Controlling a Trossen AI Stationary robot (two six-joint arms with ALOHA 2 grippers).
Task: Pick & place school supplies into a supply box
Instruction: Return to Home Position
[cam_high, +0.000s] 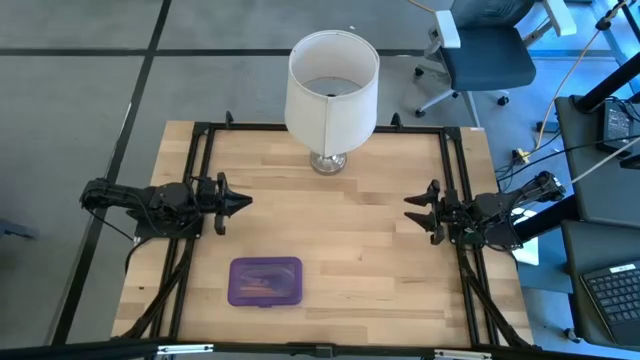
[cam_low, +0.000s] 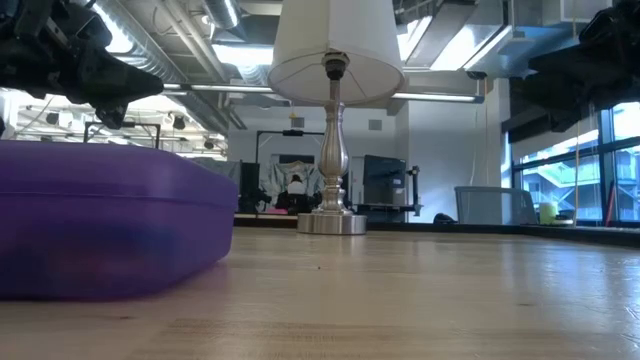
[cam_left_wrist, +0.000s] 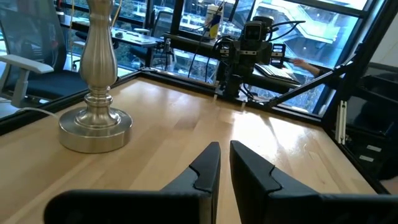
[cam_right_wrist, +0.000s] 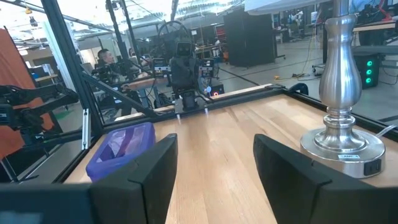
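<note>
The supply box (cam_high: 265, 281), a flat translucent purple case, lies shut on the table near the front edge, left of centre; it fills the left of the low view (cam_low: 90, 220) and shows in the right wrist view (cam_right_wrist: 121, 146). The school supplies show only as faint shapes through its lid (cam_high: 262, 283). My left gripper (cam_high: 245, 202) hovers level at the table's left side, its fingers (cam_left_wrist: 211, 163) almost together with nothing between them. My right gripper (cam_high: 408, 209) hovers level at the right side, open (cam_right_wrist: 214, 143) and empty. Both stand well clear of the box.
A lamp with a white shade (cam_high: 331, 90) stands at the far middle of the table on a round silver base (cam_left_wrist: 95, 127). A black frame (cam_high: 452, 160) runs along the table's edges. Bare wood lies between the two grippers and right of the box.
</note>
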